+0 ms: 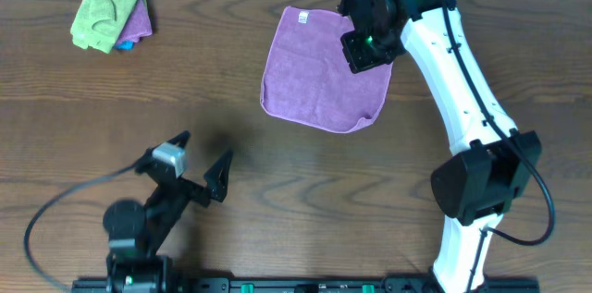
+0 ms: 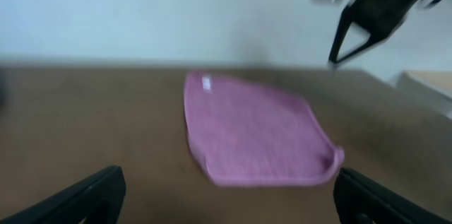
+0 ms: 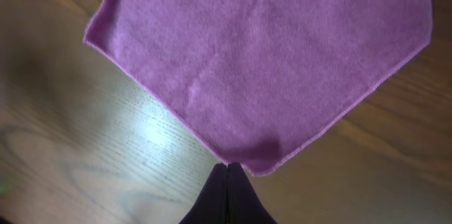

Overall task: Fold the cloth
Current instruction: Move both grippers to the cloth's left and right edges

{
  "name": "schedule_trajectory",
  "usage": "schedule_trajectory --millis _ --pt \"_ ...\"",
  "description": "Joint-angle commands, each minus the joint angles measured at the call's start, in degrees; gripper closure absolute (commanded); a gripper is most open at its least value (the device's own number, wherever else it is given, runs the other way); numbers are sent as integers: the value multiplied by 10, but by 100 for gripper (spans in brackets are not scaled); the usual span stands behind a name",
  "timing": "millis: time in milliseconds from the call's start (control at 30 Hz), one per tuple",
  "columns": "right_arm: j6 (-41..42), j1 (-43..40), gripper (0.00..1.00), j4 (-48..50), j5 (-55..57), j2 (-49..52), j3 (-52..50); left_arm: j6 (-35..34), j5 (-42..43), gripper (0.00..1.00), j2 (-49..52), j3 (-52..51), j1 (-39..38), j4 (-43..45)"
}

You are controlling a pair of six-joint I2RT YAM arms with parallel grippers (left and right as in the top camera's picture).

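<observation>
The purple cloth (image 1: 319, 71) lies spread flat on the wooden table at the far middle, with its white tag (image 1: 302, 18) at the far edge. My right gripper (image 1: 368, 45) is over the cloth's far right corner. In the right wrist view its fingers (image 3: 227, 171) are shut together, holding nothing, above the cloth's (image 3: 268, 61) edge next to a corner. My left gripper (image 1: 201, 154) is open and empty, raised over bare table, near and to the left of the cloth. In the left wrist view the cloth (image 2: 254, 136) lies ahead of the wide-open fingers (image 2: 229, 206).
A stack of small cloths (image 1: 111, 11), lime green on top with pinkish-purple and blue under it, lies at the far left of the table. The right arm (image 1: 462, 99) reaches across the table's right side.
</observation>
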Motion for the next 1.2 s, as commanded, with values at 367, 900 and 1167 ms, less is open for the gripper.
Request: schedule_trajectory --millis 367,900,1167 --pt "32 -58 98 -26 31 -66 5 129 42 5 452 306 -47 -79" --pt "45 -59 99 -76 92 -171 -69 221 -105 5 688 561 -173 -269" --pt "45 -58 99 -28 123 -313 -181 226 -120 5 721 605 -184 -294"
